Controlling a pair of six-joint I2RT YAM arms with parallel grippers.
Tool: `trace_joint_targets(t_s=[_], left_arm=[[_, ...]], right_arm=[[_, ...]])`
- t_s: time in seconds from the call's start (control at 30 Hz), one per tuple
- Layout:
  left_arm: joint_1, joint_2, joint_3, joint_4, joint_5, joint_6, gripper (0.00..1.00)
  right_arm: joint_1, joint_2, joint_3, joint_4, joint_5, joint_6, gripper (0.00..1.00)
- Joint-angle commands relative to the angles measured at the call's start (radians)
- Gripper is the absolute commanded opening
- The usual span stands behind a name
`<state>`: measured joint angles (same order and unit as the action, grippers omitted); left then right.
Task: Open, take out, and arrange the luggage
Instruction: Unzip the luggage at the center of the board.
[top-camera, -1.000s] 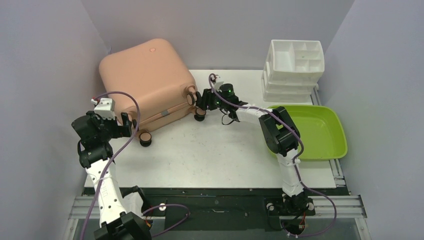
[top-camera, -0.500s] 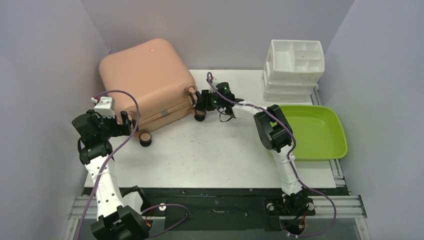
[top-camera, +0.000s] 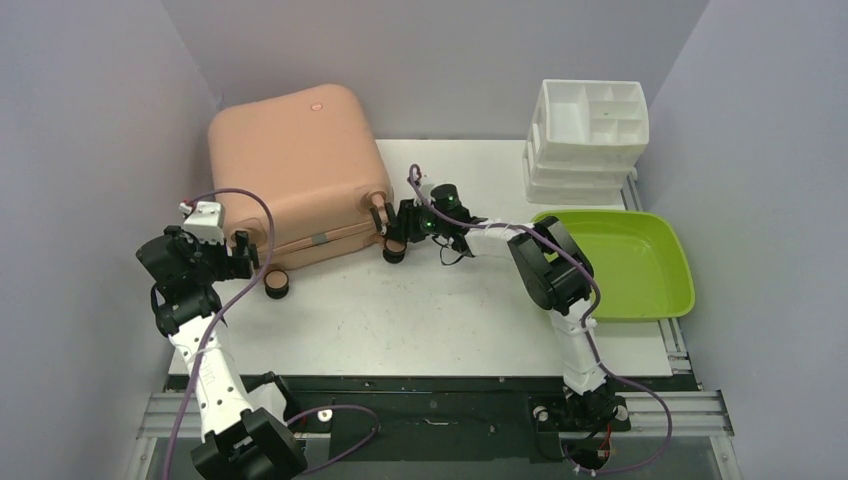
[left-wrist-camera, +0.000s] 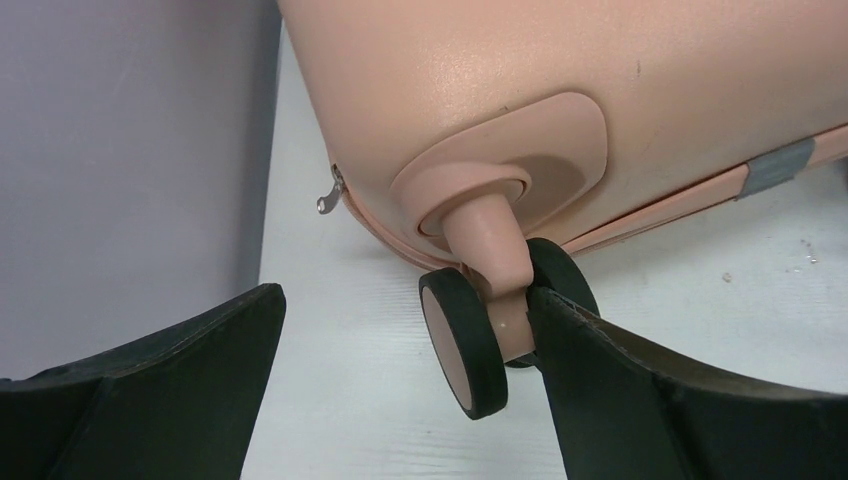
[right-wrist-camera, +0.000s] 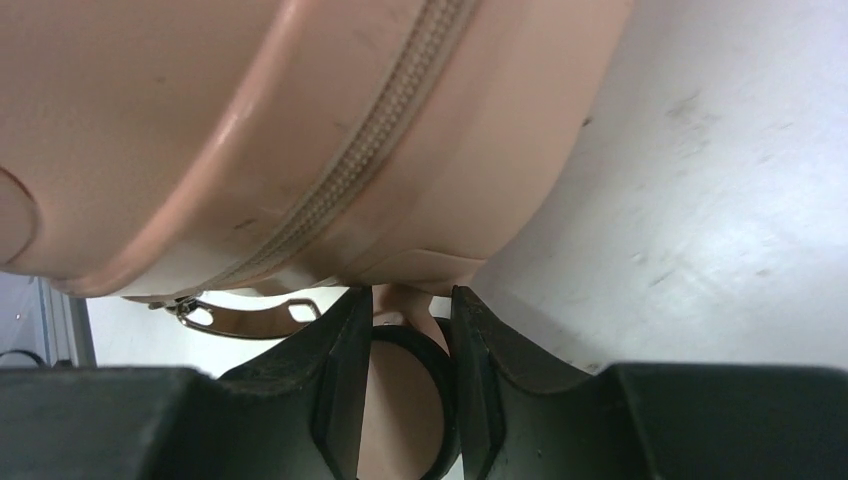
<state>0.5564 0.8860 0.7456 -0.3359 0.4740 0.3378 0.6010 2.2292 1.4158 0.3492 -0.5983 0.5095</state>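
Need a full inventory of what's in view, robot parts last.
luggage: one, salmon pink, zipped shut, back left of the table
caster wheels: two clearly seen, dark with pink hubs, on the luggage's near edge
organizers: one stack, white, compartmented, back right corner; number in the stack unclear
tray: one, lime green, nothing in it, right side, in front of the organizers
table: one, white
left gripper: one, black, open, one finger against the near-left caster wheel
right gripper: one, black, fingers closed on the luggage's other caster wheel
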Motion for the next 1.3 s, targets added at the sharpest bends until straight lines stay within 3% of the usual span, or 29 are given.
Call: trace_joint_targets(t_s=[0.0,0.27,0.33,0.4,0.43,0.47,0.57,0.8,0.93,1.0,1.03,1.07,1.1,1.17,1.2,1.27], left_arm=[[0.015,-0.025,0.004,-0.042,0.088,0.044,0.92],[0.025,-0.03,0.039,-0.072,0.149,0.041,0.95],[0.025,-0.03,0.049,-0.065,0.161,0.024,0.97],[0.025,-0.035,0.067,-0.065,0.187,0.003,0.97],[0.026,-0.039,0.082,-0.066,0.2,-0.008,0.97],[0.025,-0.046,0.089,-0.07,0.224,-0.014,0.97],[0.025,-0.074,0.129,-0.077,0.269,-0.048,0.96],[0.023,-0.135,0.171,-0.095,0.338,-0.095,0.96],[0.023,-0.148,0.174,-0.095,0.343,-0.097,0.96],[0.023,-0.148,0.174,-0.094,0.351,-0.1,0.96],[0.023,-0.146,0.173,-0.093,0.364,-0.101,0.96],[0.023,-0.145,0.17,-0.093,0.37,-0.103,0.96],[0.023,-0.143,0.169,-0.096,0.385,-0.103,0.96],[0.023,-0.135,0.173,-0.111,0.397,-0.089,0.96],[0.023,-0.13,0.175,-0.114,0.398,-0.081,0.96],[0.023,-0.123,0.178,-0.129,0.397,-0.066,0.96]], right_arm=[[0.139,-0.037,-0.158,-0.14,-0.139,-0.014,0.24],[0.185,-0.223,-0.326,-0.077,-0.007,-0.04,0.28],[0.179,-0.288,-0.341,-0.126,0.074,-0.093,0.35],[0.172,-0.353,-0.338,-0.21,0.173,-0.167,0.58],[0.171,-0.374,-0.331,-0.247,0.207,-0.219,0.76],[0.17,-0.408,-0.31,-0.315,0.277,-0.244,0.81],[0.161,-0.461,-0.267,-0.517,0.398,-0.355,0.82],[0.113,-0.777,-0.371,-0.553,0.627,-0.63,0.84],[0.085,-0.939,-0.484,-0.414,0.721,-0.644,0.87],[0.014,-0.944,-0.511,-0.349,0.555,-0.684,0.86],[-0.012,-0.918,-0.516,-0.317,0.374,-0.703,0.81],[-0.041,-0.902,-0.52,-0.297,0.301,-0.735,0.7],[-0.044,-0.871,-0.553,-0.213,0.233,-0.737,0.64],[-0.031,-0.83,-0.669,0.058,0.199,-0.714,0.63],[-0.022,-0.809,-0.714,0.275,0.19,-0.696,0.63],[0.018,-0.735,-0.785,0.479,0.195,-0.651,0.63]])
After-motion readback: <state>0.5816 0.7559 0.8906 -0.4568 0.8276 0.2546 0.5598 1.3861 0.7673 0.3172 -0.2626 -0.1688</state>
